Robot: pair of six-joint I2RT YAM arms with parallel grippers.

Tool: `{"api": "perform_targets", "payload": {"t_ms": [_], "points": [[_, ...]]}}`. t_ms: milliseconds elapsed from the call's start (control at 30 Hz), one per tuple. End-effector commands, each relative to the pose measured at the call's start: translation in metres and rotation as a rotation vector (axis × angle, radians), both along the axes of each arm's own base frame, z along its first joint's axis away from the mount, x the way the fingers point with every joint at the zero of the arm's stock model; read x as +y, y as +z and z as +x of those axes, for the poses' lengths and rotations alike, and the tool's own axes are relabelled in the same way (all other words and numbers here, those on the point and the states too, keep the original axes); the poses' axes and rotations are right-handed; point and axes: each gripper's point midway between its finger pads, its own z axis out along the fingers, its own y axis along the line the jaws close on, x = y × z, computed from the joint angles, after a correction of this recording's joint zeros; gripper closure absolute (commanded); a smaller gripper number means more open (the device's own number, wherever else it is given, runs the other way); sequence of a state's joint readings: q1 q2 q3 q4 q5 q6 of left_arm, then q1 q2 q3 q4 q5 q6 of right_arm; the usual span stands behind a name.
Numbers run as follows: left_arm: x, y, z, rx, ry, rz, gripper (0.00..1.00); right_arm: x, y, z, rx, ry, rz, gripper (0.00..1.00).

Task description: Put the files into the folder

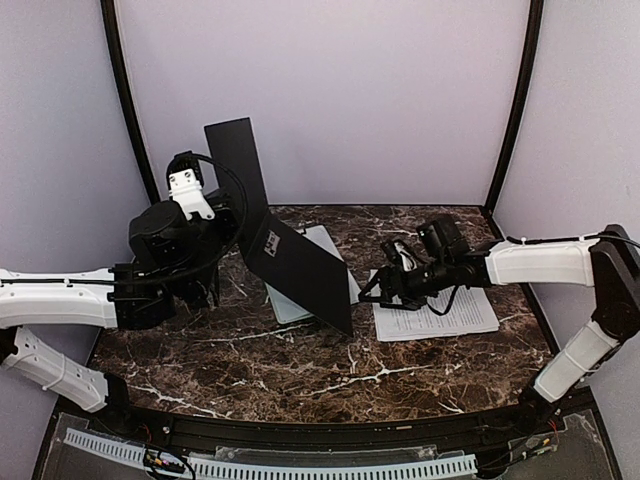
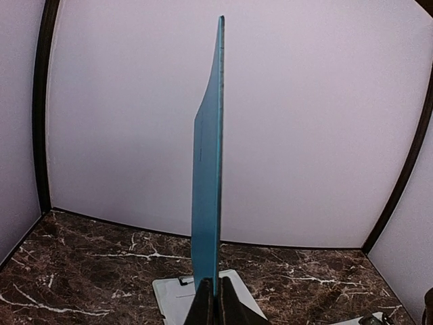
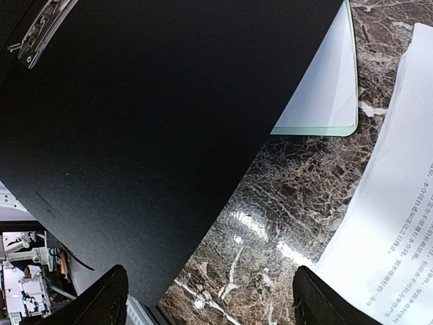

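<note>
The folder [image 1: 305, 270] stands open left of the table's middle, black inside facing right. One cover is raised upright [image 1: 235, 160] and the other slopes down to the table. My left gripper [image 1: 240, 222] is shut on the raised cover, seen edge-on as a teal sheet [image 2: 208, 169] between the pads [image 2: 216, 298]. The files [image 1: 440, 315] lie flat to the right, white with black text, also in the right wrist view [image 3: 392, 203]. My right gripper [image 1: 372, 290] is open and empty [image 3: 210, 298], low over the marble between the folder's black flap [image 3: 149, 122] and the files.
A pale green clipboard [image 1: 325, 240] lies under and behind the folder; its corner [image 3: 325, 95] shows in the right wrist view, and it also shows in the left wrist view [image 2: 172, 298]. Purple walls close the back and sides.
</note>
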State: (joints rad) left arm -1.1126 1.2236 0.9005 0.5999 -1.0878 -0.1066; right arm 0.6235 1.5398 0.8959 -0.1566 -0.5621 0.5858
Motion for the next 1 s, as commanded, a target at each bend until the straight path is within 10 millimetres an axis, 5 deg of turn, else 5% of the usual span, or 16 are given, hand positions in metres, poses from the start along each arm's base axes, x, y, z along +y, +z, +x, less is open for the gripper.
{"api": "perform_targets", "payload": {"t_ms": [0,400,700,967], "points": [[0.002,0.027,-0.012,-0.036,-0.145,-0.072,0.99,0.003,0.016,0.011,-0.064,-0.011,0.003,0.19],[-0.026,0.073,-0.042,-0.039,-0.628,-0.111,0.99,-0.044,0.066,0.049,-0.213,-0.132,-0.077,0.20],[-0.061,0.027,-0.023,0.221,-0.915,-0.259,0.99,-0.065,0.072,0.058,-0.238,-0.160,-0.119,0.20],[-0.033,-0.031,0.024,0.410,-0.789,-0.172,0.99,-0.066,0.057,0.057,-0.220,-0.148,-0.145,0.20]]}}
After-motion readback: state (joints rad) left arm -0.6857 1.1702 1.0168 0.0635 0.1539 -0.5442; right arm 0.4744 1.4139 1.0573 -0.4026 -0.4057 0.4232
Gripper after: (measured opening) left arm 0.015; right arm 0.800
